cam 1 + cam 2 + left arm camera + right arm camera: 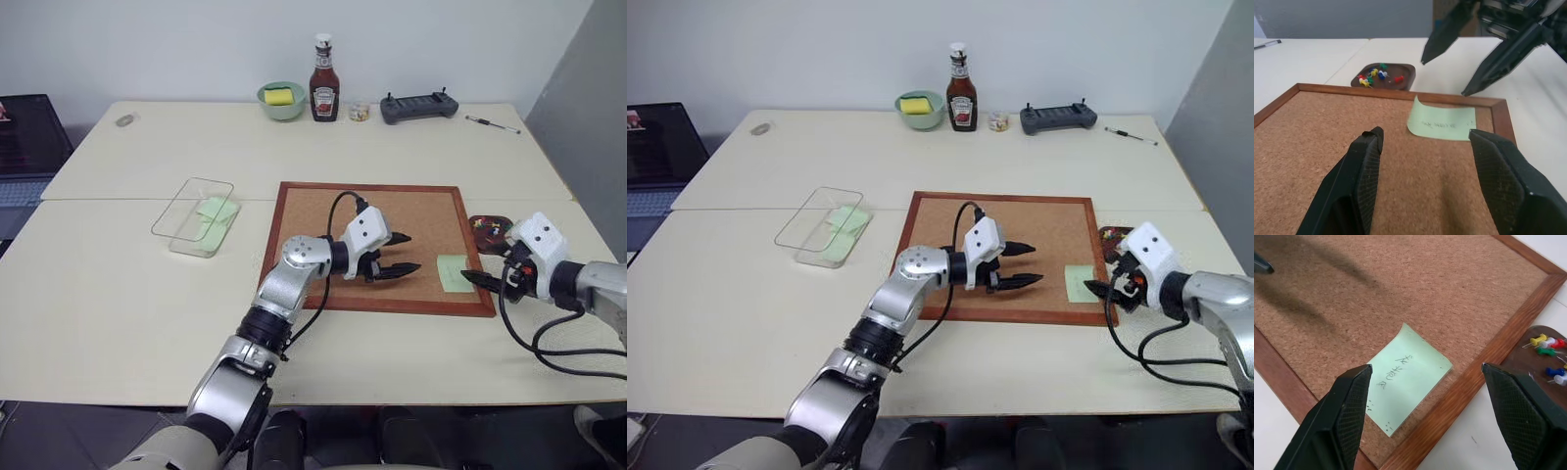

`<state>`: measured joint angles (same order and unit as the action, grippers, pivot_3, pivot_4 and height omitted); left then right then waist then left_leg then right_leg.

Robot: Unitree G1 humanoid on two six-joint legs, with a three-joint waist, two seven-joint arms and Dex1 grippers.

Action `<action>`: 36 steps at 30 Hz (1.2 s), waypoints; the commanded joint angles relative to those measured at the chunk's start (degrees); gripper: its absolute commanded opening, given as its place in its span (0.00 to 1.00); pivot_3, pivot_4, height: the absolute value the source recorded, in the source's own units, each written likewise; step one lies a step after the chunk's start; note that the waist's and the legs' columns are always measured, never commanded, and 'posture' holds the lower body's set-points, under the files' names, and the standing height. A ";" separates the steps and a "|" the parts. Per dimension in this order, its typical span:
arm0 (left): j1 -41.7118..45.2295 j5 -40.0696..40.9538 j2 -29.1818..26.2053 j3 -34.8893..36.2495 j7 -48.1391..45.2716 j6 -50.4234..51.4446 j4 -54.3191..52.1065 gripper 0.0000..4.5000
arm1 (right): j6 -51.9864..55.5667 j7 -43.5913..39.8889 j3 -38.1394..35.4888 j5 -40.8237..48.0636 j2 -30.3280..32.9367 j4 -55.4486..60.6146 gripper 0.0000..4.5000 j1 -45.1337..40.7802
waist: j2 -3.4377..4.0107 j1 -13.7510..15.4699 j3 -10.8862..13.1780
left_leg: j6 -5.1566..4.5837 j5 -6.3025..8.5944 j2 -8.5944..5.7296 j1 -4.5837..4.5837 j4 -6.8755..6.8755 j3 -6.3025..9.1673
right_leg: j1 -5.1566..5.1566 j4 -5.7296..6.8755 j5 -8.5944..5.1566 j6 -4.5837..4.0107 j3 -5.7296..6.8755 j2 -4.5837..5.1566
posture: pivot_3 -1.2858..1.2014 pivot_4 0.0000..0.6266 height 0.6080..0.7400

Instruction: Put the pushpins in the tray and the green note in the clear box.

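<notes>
A: From the head views we count one corkboard (382, 245), one green note (454, 272) lying at its right edge, one clear box (194, 215) and one tray (489, 231). The box sits left of the board on the table (118, 294), with green paper inside it. The tray is just off the board's right side, with pushpins (490, 228) in it.

B: We also see, along the far edge, one bowl (281, 100) holding a yellow sponge (279, 96), one ketchup bottle (324, 78), a controller (419, 106) and a pen (493, 123). The near left part of the table gives wide room.

A: The left end effector (402, 254) hangs over the board's middle, fingers parted, nothing between them. The right end effector (1105, 286) is at the board's right rim, just beside the note.

B: In the left wrist view we see its own two fingers (1364, 171) apart and empty, the note ahead with one corner curled up, and behind it the tray with several coloured pins; we count a red, some blue, yellow, green.

A: In the right wrist view the fingers (1347, 411) stand wide either side of the note (1403, 377), gripping nothing. The note lies flat by the board's wooden frame; the tray (1528, 360) is just past that frame.
</notes>
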<state>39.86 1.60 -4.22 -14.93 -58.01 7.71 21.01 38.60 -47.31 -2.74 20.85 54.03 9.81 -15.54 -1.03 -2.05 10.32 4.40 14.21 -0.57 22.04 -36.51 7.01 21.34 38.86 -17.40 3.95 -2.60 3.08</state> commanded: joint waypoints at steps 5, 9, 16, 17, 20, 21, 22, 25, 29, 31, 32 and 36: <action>-0.58 0.96 -1.71 -1.79 0.05 2.01 -5.05 0.65 | -7.81 -9.20 8.10 -6.49 -0.71 -15.73 0.84 -13.25 | 0.02 -0.03 0.00 | 0.00 0.00 0.02 0.03 -0.05 0.00 | 0.03 0.00 0.00 0.00 0.04 0.00 | 0.52 0.24 1.00; -0.64 0.88 -2.56 -2.28 0.21 1.65 -5.21 0.65 | -10.56 -12.59 11.54 -9.46 -2.16 -22.75 0.84 -18.27 | 0.03 0.01 0.00 | 0.00 0.00 0.03 0.06 -0.10 -0.02 | 0.04 0.02 0.00 -0.01 0.03 0.00 | 0.52 0.24 1.00; -0.59 0.86 -2.89 -2.70 0.70 0.91 -4.91 0.66 | -13.66 -17.13 14.42 -12.95 -3.55 -30.09 0.74 -22.95 | 0.04 0.17 0.00 | 0.00 0.00 0.01 0.19 -0.20 0.00 | 0.06 0.02 0.00 -0.01 0.07 0.02 | 0.52 0.24 1.00; -0.65 0.81 -2.97 -2.75 0.75 0.75 -4.90 0.66 | -13.89 -17.85 14.60 -13.23 -3.49 -30.58 0.68 -23.28 | 0.04 0.17 0.00 | 0.00 0.00 0.02 0.19 -0.21 0.00 | 0.06 0.02 0.01 -0.01 0.07 0.02 | 0.52 0.24 1.00; -0.78 0.88 -3.30 -2.85 0.77 0.43 -4.86 0.66 | -14.30 -19.51 14.65 -13.94 -3.21 -31.36 0.53 -23.83 | 0.04 0.15 0.00 | 0.00 0.00 0.02 0.20 -0.21 0.01 | 0.06 0.02 0.01 -0.01 0.08 0.02 | 0.52 0.24 1.00; -0.77 0.90 -3.40 -2.89 0.79 0.32 -4.79 0.66 | -14.43 -20.12 14.77 -14.17 -3.02 -31.42 0.48 -23.85 | 0.04 0.15 0.00 | 0.00 0.00 0.02 0.20 -0.21 0.01 | 0.07 0.02 0.01 -0.01 0.08 0.02 | 0.52 0.24 1.00; -0.71 0.91 -3.44 -2.93 0.83 0.21 -4.64 0.66 | -14.64 -20.57 14.85 -14.41 -2.92 -31.51 0.45 -23.86 | 0.04 0.14 0.00 | 0.00 0.00 0.02 0.20 -0.21 0.01 | 0.07 0.02 0.01 -0.01 0.08 0.02 | 0.52 0.24 1.00; -0.60 0.85 -3.55 -3.02 0.96 -0.08 -4.34 0.66 | -15.82 -21.34 15.09 -15.41 -2.98 -31.39 0.32 -23.58 | 0.04 0.12 0.00 | 0.00 0.00 0.02 0.20 -0.21 0.01 | 0.07 0.02 0.01 -0.01 0.08 0.02 | 0.52 0.24 1.00; -0.74 0.77 -3.70 -3.21 1.14 -0.48 -4.13 0.66 | -16.89 -21.54 14.49 -15.96 -3.64 -30.55 0.15 -23.54 | 0.04 0.12 0.00 | 0.00 0.00 0.02 0.20 -0.21 0.01 | 0.07 0.03 0.01 -0.01 0.08 0.02 | 0.52 0.24 1.00; -0.86 0.76 -3.77 -3.28 1.19 -0.75 -3.97 0.66 | -17.76 -21.94 14.31 -16.24 -3.26 -29.59 0.06 -23.44 | 0.04 0.12 0.00 | 0.01 0.00 0.02 0.20 -0.21 0.01 | 0.07 0.03 0.01 -0.01 0.08 0.02 | 0.52 0.24 1.00; -0.91 0.90 -3.77 -3.24 1.18 -0.69 -3.91 0.66 | -18.12 -22.14 14.25 -16.35 -3.05 -29.13 0.02 -23.35 | 0.04 0.11 0.00 | 0.01 0.00 0.02 0.20 -0.21 0.01 | 0.07 0.03 0.01 -0.01 0.08 0.02 | 0.52 0.24 1.00; -0.85 1.60 -3.62 -2.38 2.12 1.26 -3.63 0.66 | -19.87 -22.38 13.36 -16.42 -1.89 -25.84 0.01 -22.28 | 0.04 0.12 0.00 | 0.00 0.00 0.02 0.21 -0.21 0.01 | 0.07 0.03 0.01 -0.01 0.08 0.02 | 0.52 0.24 1.00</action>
<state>38.79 2.18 -8.06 -18.03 -56.71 8.62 18.35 20.25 -68.76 12.58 4.55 50.36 -19.46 -37.61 -0.98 -1.93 10.33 4.40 14.22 -0.55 22.25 -36.73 7.01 21.42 38.89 -17.39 3.94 -2.52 3.10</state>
